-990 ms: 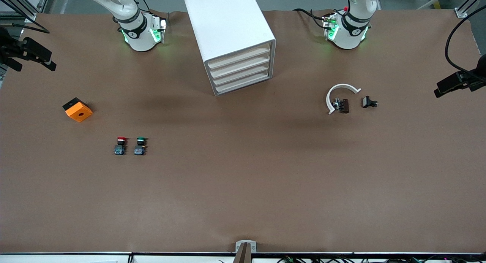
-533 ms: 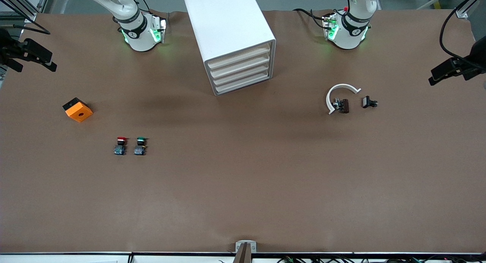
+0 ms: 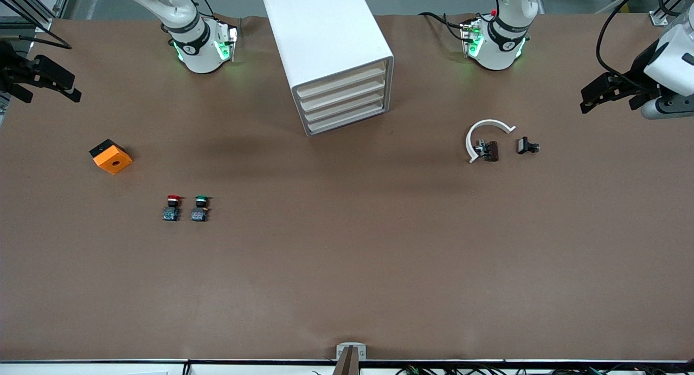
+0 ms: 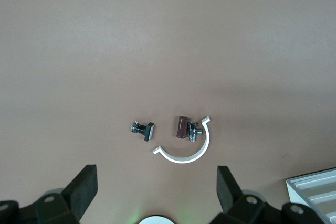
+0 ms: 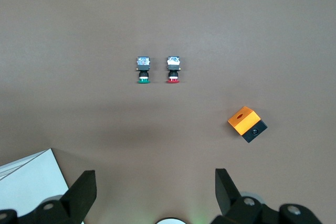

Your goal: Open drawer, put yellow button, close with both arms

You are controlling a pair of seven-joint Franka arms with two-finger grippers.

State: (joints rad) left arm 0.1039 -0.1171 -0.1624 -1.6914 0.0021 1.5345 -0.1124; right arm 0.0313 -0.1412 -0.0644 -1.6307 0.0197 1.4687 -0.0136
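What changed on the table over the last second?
Only the left arm moved: its end effector swung in from the table's edge toward the cabinet, open and holding nothing. The right end effector waits at its end of the table, open. All four drawers, the red button, green button, orange block and white arc stayed put.
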